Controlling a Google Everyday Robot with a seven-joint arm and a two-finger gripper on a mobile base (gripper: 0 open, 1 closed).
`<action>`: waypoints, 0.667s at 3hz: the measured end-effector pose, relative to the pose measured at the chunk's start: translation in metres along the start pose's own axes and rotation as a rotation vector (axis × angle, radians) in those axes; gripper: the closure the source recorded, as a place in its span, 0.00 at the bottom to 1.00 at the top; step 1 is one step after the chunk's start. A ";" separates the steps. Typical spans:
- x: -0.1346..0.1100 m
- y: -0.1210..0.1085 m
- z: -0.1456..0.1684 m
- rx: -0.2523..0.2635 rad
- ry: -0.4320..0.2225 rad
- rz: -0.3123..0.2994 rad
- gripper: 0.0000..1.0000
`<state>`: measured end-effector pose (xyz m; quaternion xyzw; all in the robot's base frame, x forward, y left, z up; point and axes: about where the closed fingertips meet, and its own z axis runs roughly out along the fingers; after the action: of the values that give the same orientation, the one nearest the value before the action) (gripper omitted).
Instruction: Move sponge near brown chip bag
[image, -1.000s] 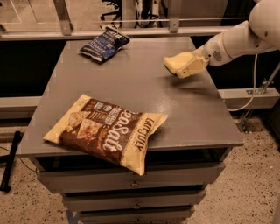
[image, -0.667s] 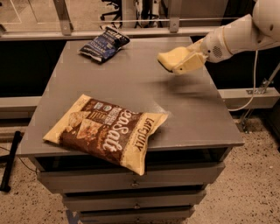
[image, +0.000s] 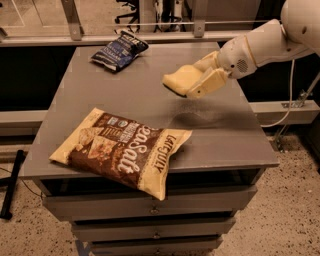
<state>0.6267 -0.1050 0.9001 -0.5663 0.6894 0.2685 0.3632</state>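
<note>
The gripper (image: 189, 86) reaches in from the right edge of the bench (image: 125, 85), its fingers (image: 209, 82) closed around the pale yellow sponge (image: 178, 78), which hangs above the surface toward the right side, casting a shadow below it. The brown chip bag (image: 122, 150) lies flat at the front edge, one corner overhanging, well apart from the sponge. A dark blue chip bag (image: 119, 50) sits near the back edge, toward the left corner.

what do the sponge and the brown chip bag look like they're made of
The sponge, held above the table in the end effector: soft matte foam, apparently, by its rounded, dull edges. The brown chip bag: likely plastic film, slightly glossy, crinkled.
</note>
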 end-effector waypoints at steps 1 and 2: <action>-0.004 0.041 0.022 -0.139 -0.016 -0.056 0.83; 0.002 0.064 0.036 -0.219 -0.007 -0.087 0.60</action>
<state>0.5714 -0.0644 0.8748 -0.6312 0.6293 0.3281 0.3130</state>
